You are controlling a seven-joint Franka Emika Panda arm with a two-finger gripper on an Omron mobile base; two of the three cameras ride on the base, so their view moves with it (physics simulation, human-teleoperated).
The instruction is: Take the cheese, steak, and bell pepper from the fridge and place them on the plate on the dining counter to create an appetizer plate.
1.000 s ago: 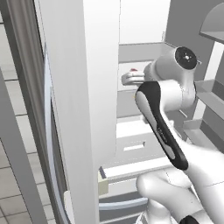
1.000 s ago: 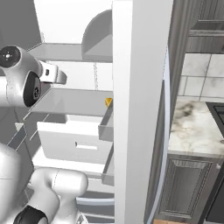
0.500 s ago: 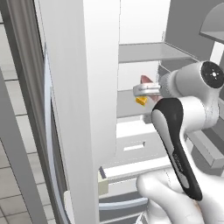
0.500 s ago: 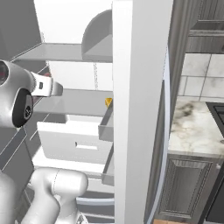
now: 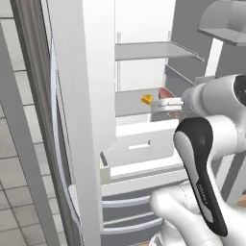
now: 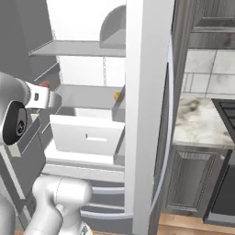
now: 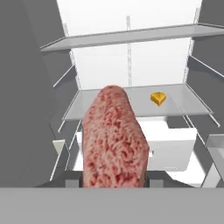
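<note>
Left base view: the fridge [image 5: 81, 96] is standing with its doors open, white inside, and the cheese [image 5: 147, 99] is sitting on the middle shelf [image 5: 129, 103], toward the shelf's right part. Just right of the cheese, the steak [image 5: 164, 93] is showing as a dark-red edge at the front of the white arm's wrist, above the white drawer [image 5: 139, 144]. Hand view: the steak [image 7: 114, 138] is rising upright from the bottom edge, a pink-red mottled slab, broad face toward the camera; the jaws are pinching it at its lower end, with grey finger parts showing at either side of its base. The slab is hanging in front of the shelf [image 7: 140, 103], not resting on it. Behind and to the right of it, the cheese [image 7: 158, 98] is lying alone on the shelf, well apart from the steak. Right base view: the wrist is reaching in from the left with a spot of red, the steak [image 6: 44, 84], at its top edge; the cheese [image 6: 117, 96] is peeking out at the shelf's right end, beside the open right door [image 6: 147, 110]. Further right, a marble table [image 6: 197, 121] over dark cabinets is standing against a tiled wall.
</note>
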